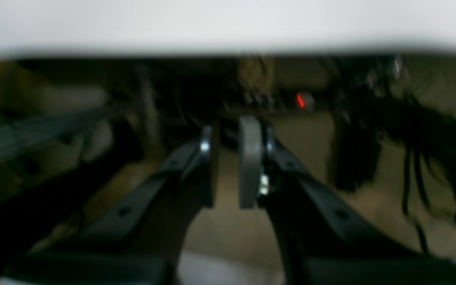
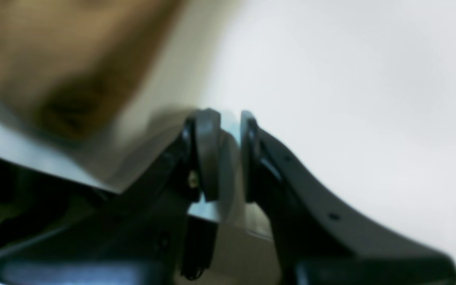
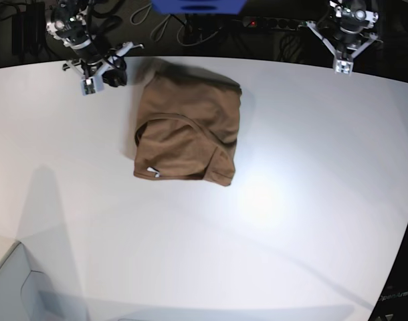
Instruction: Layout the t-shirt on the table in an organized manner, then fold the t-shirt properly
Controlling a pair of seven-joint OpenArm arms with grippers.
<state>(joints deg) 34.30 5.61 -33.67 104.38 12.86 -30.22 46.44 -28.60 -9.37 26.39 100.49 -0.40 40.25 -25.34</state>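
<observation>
Base view: folded brown t-shirt [image 3: 185, 130] lies upper centre on the white table [image 3: 291, 221]; right gripper [image 3: 97, 75] upper left and left gripper [image 3: 344, 53] upper right, both slightly parted, grasping nothing.

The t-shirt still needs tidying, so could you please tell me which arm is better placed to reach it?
Probably the right. Its tool hangs beside the t-shirt, near its far corner; the left tool sits across bare table.

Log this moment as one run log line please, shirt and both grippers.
t-shirt: folded, on table | left gripper: empty, at far edge | right gripper: empty, beside shirt
</observation>
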